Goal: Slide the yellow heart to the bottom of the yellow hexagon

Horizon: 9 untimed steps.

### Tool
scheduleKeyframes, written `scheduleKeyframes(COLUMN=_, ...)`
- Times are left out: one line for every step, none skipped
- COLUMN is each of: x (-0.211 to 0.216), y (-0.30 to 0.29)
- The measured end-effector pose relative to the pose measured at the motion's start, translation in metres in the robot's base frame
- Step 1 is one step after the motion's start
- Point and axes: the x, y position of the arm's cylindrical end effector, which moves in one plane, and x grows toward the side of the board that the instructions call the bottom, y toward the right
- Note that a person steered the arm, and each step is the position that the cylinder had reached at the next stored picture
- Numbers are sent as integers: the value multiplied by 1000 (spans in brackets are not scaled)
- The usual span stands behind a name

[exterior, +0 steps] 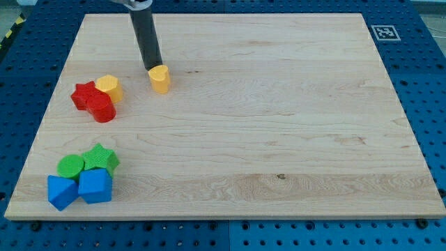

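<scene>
The yellow heart (pixel 160 78) lies on the wooden board (pixel 279 125) in the upper left part. My tip (pixel 151 67) is at the heart's upper left edge, touching or nearly touching it. The yellow hexagon (pixel 109 88) sits to the left of the heart, a short gap away. It touches the red star (pixel 86 95) and a red round block (pixel 103 109) just below it.
At the view's lower left is a cluster: a green star (pixel 102 157), a green round block (pixel 70 166) and two blue blocks (pixel 95 186) (pixel 61 192). A black-and-white marker (pixel 385 32) is at the board's top right corner.
</scene>
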Motion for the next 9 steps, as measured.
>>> scheduleKeyframes(x=-15, y=21)
scheduleKeyframes(x=-4, y=48)
scheduleKeyframes(x=15, y=66)
scheduleKeyframes(x=36, y=52)
scheduleKeyframes(x=48, y=16)
scheduleKeyframes(x=46, y=29)
scheduleKeyframes(x=20, y=43)
scheduleKeyframes(x=16, y=8)
scheduleKeyframes(x=25, y=-10)
